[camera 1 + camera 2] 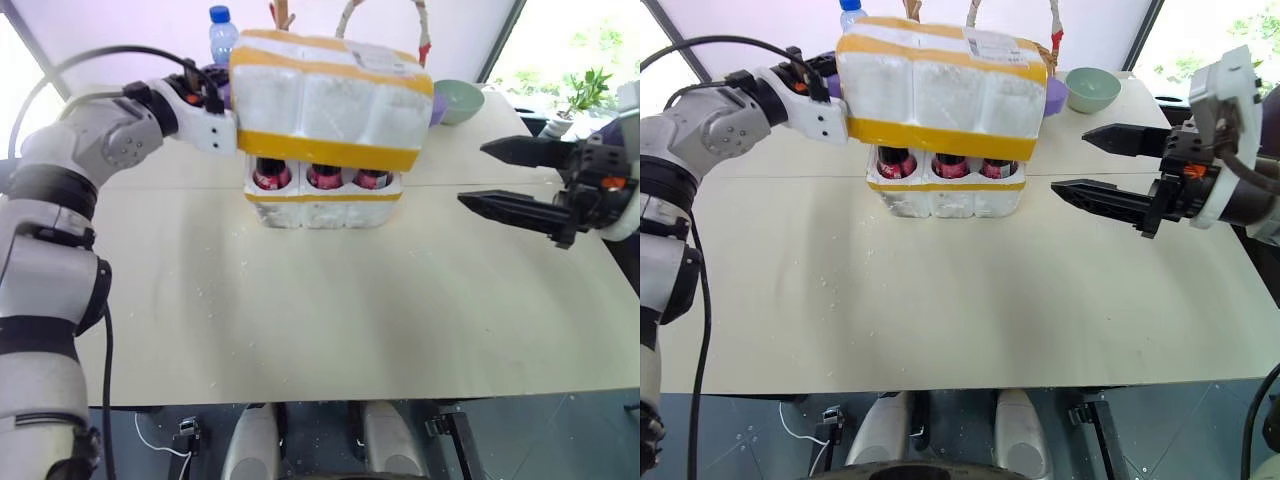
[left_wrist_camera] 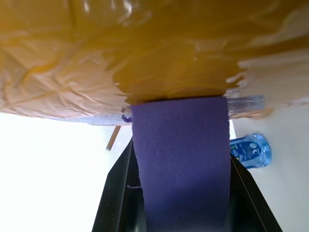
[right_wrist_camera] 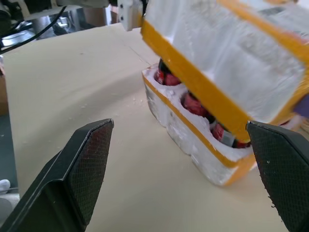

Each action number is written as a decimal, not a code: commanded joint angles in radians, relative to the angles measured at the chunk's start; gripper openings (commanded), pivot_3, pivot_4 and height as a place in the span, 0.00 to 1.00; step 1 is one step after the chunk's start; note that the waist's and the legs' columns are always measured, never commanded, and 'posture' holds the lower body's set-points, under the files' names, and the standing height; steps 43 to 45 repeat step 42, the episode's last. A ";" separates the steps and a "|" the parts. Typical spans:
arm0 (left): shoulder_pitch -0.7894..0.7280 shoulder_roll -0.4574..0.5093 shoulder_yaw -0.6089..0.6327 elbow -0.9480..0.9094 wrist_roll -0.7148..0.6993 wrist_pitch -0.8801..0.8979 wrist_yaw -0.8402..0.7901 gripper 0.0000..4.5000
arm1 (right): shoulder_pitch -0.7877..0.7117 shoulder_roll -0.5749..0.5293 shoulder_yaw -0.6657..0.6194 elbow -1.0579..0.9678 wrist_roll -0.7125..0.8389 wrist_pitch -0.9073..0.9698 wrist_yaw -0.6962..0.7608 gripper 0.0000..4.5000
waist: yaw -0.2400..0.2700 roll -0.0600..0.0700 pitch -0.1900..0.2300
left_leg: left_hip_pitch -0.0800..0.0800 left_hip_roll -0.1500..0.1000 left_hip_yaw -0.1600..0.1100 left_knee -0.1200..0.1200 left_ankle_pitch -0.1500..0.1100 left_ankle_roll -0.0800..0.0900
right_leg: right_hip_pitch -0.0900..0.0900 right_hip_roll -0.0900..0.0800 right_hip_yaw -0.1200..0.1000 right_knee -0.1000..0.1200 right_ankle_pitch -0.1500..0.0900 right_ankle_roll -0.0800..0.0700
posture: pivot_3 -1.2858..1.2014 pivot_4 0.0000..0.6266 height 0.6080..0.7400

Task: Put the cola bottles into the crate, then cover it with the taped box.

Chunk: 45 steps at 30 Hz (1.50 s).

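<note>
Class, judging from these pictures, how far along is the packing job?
Done: cola bottles stand in the crate. In hand: the left gripper holds the taped box above them, while the right gripper waits open. Left: lowering the box fully over the crate.

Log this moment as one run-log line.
stage: covering | cola bottles: in crate | taped box: held over crate by left gripper, not seated | right gripper: open, apart, at box's right
</note>
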 commanded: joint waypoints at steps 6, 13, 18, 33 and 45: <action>0.053 0.042 -0.029 -0.030 0.043 0.013 0.081 0.30 | 0.023 -0.017 -0.052 -0.033 0.026 -0.020 -0.037 1.00 | -0.001 0.000 0.000 | 0.000 0.000 0.000 0.000 0.000 0.000 | 0.000 0.000 0.000 0.000 0.000 0.000 | 0.52 0.24 1.00; 0.155 0.092 -0.002 -0.124 0.035 -0.011 0.117 0.99 | -0.008 -0.021 0.001 0.004 0.009 -0.046 -0.023 1.00 | 0.000 0.000 0.000 | 0.000 0.000 0.000 0.000 0.000 0.000 | 0.000 0.000 0.000 0.000 0.000 0.000 | 0.52 0.24 1.00; 0.274 0.194 0.046 -0.224 -0.021 -0.097 0.150 0.99 | -0.031 -0.015 0.056 0.040 -0.021 -0.072 -0.008 1.00 | -0.002 0.000 0.000 | 0.001 0.000 0.000 0.000 0.000 0.000 | 0.000 0.000 0.000 0.000 0.000 0.000 | 0.52 0.24 1.00; 0.835 0.514 0.546 -0.939 -1.710 1.252 -1.221 0.99 | 0.013 -0.025 0.178 0.145 -0.206 -0.195 0.130 1.00 | -0.003 -0.001 0.000 | 0.001 0.001 -0.002 0.002 0.001 -0.001 | 0.003 0.000 -0.001 0.000 0.000 -0.002 | 0.52 0.24 1.00; 0.766 0.550 0.578 -0.928 -1.583 1.378 -1.373 0.99 | -0.020 -0.016 0.217 0.193 -0.265 -0.228 0.179 1.00 | -0.004 0.005 -0.003 | 0.006 0.002 -0.001 -0.001 0.001 -0.001 | 0.005 0.003 0.000 0.000 -0.002 -0.005 | 0.52 0.24 1.00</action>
